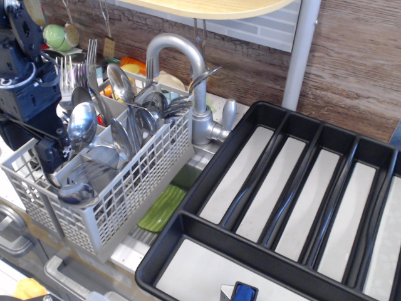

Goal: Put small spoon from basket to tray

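Note:
The light grey lattice basket [125, 194] stands at the left, full of cutlery. My black gripper [53, 155] hangs low over its left front compartment, its fingers among the handles. A shiny spoon [82, 124] stands bowl-up right against the fingers; I cannot tell whether they grip it or whether it is the small spoon. Larger tablespoons [119, 81] and forks [156, 100] fill the compartments behind. Another spoon [75, 192] lies low at the basket's front. The large black tray [207, 182], with long compartments and pale bottoms, lies at the right.
A steel faucet [188, 66] rises between basket and tray. A green item [161, 209] lies under the basket's right edge. A blue object [244, 293] sits in the tray's wide cross compartment. Hanging utensils and colourful kitchen items are behind the basket.

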You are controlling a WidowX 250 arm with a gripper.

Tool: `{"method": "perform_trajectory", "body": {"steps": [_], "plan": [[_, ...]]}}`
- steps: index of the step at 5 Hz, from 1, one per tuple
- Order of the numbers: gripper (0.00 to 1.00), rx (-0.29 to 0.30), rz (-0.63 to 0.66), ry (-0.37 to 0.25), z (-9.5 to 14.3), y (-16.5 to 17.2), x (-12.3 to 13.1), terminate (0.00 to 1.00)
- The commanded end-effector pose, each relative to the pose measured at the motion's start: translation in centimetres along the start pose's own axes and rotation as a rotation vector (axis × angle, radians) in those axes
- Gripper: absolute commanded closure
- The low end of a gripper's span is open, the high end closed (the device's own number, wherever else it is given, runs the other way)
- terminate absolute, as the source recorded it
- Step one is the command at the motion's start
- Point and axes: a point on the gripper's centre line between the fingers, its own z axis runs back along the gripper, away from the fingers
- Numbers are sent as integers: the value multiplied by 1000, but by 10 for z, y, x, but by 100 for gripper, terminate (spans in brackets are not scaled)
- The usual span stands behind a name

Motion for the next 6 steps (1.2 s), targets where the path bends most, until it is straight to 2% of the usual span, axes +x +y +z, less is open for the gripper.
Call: {"method": "perform_trajectory", "body": {"steps": [1,2,3,4,5,6], "plan": [[0,0,0,0,0,0,0,0],[0,48,128,13,0,14,1,0],[0,61,252,-17,7,21,2,0],[0,-4,464,-1,10,24,4,0],[0,-54,692,-15,3,26,2,0],[0,-95,826,1,-9,24,2,0]]}}
